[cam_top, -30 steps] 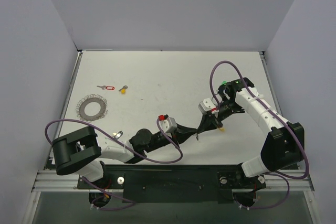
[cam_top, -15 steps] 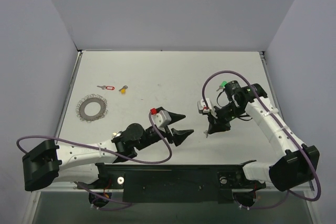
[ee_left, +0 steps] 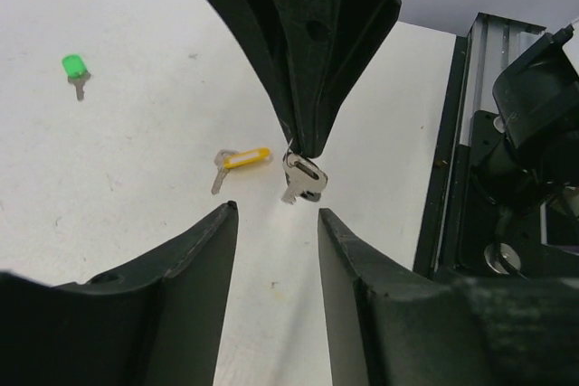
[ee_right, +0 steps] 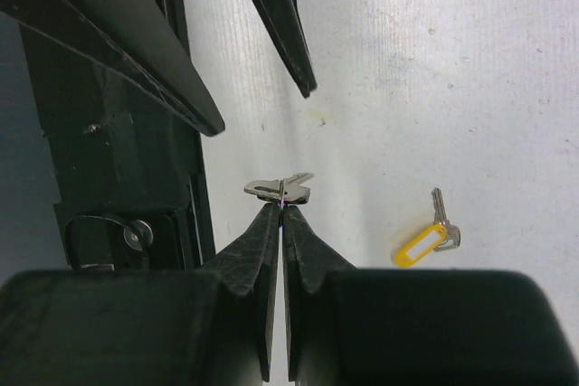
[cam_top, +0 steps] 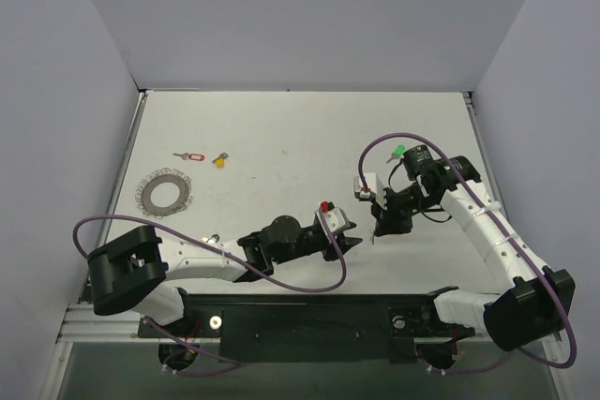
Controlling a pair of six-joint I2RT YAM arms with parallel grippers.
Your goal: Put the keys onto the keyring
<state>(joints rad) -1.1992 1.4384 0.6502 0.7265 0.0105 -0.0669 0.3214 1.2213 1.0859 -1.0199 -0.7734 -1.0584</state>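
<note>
My right gripper is shut on a small bunch of silver keys, which hangs well above the table. The bunch also shows in the left wrist view, under the right fingertips. My left gripper stands open a short way in front of that bunch, with nothing between its fingers. In the top view the two grippers almost meet. A yellow-tagged key lies on the table beside them. The keyring lies far left, with a red-tagged key and a yellow key behind it. A green key lies behind the right arm.
The black rail at the table's near edge runs close beside both grippers. Purple cables loop off each arm. White walls close in the table on three sides. Another small key lies by the left arm.
The left gripper went from shut to open, drew back to the left, then returned toward the right gripper with narrower jaws. The right gripper shifted slightly, still holding the keys.
</note>
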